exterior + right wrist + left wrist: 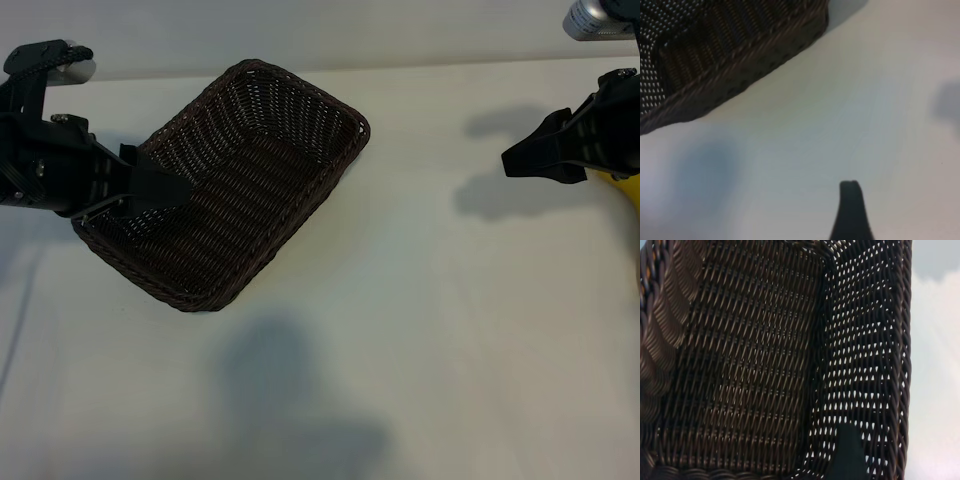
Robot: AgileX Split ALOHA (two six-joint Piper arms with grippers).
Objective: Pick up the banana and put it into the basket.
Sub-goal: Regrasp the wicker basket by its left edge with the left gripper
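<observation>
The left tool (165, 188), spread, hangs over the basket (300, 110) at upper left, while the right tool (525, 160), spread, sits at upper right to the left of the banana (625, 190), probably ready to grasp it.

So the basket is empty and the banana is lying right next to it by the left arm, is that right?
Not quite. The basket is empty, but the banana lies far from it, at the table's opposite edge, partly hidden behind the right end effector. The exterior view shows this.
</observation>
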